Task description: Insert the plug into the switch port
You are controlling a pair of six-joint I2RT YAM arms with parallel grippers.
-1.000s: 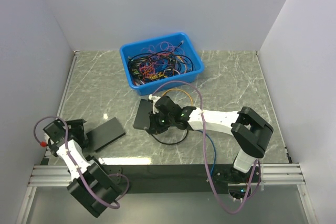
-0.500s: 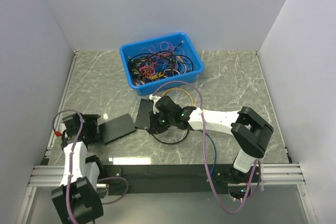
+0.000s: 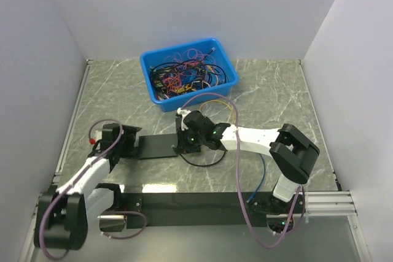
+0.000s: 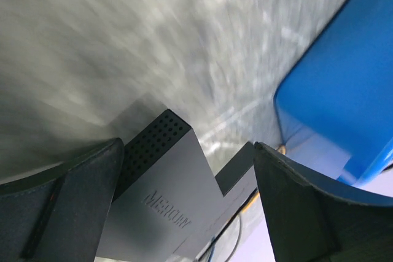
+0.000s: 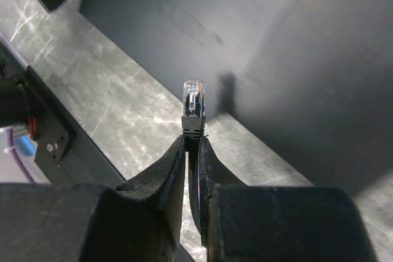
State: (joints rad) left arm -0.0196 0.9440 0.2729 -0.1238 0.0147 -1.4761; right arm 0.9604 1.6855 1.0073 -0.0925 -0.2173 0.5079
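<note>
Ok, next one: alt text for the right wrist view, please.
The right tool pinches a black cable just behind its clear plug, which points at the dark side of a switch without touching it. Grey marble table lies beneath.

At frame centre the switch (image 3: 158,147) lies on the table (image 3: 276,90), left gripper (image 3: 130,145) at its left end, right gripper (image 3: 184,145) with the plug (image 5: 194,99) at its right, bin (image 3: 187,73) above.

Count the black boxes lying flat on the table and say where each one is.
2. One box lies between the left tool's open fingers; the other box sits just behind it, by the right tool. More may be hidden under the arms.
</note>
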